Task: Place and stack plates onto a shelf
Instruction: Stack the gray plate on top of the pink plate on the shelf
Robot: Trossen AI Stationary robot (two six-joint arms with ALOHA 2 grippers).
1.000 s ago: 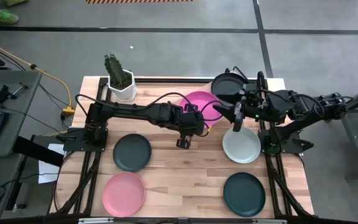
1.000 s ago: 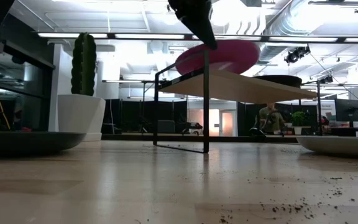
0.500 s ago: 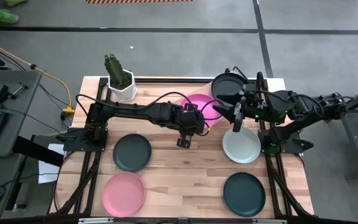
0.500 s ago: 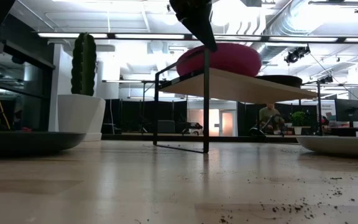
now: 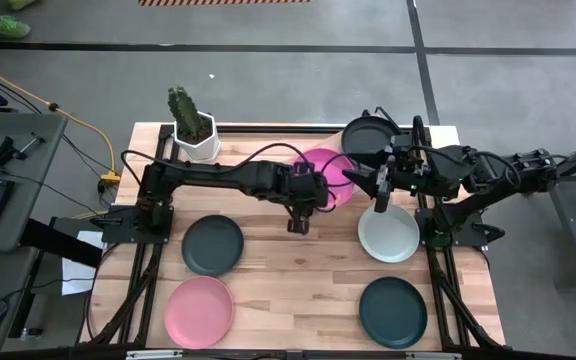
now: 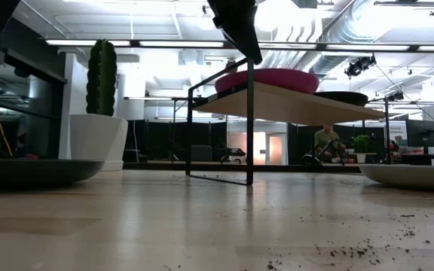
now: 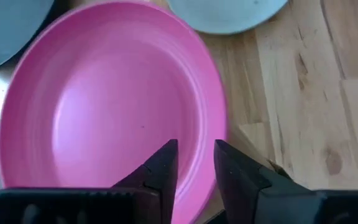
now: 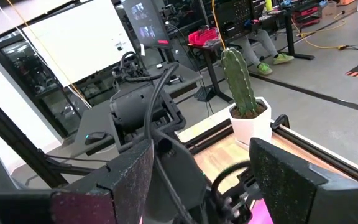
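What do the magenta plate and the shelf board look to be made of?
The magenta plate: probably matte plastic or glazed ceramic; even colour, soft sheen, no sharp glare. The shelf: light wood board, pale with a thin edge, on a thin black wire frame.

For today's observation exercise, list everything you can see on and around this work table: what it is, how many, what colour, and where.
Magenta plate: one, lying flat on the shelf, its near rim between the left gripper's fingers.
Dark plate: one, charcoal, on the shelf beside the magenta one.
Shelf: one, light wood on a black wire frame, far side of the table.
Dark plates on the table: two, one left of centre, one at the near right.
Light pink plate: one, near left corner.
Pale plate: one, mint-white, right of centre.
Cactus pot: one, green cactus in a white pot, far left.
Left gripper: opening at the magenta plate's rim.
Right gripper: open, above the pale plate's far edge.
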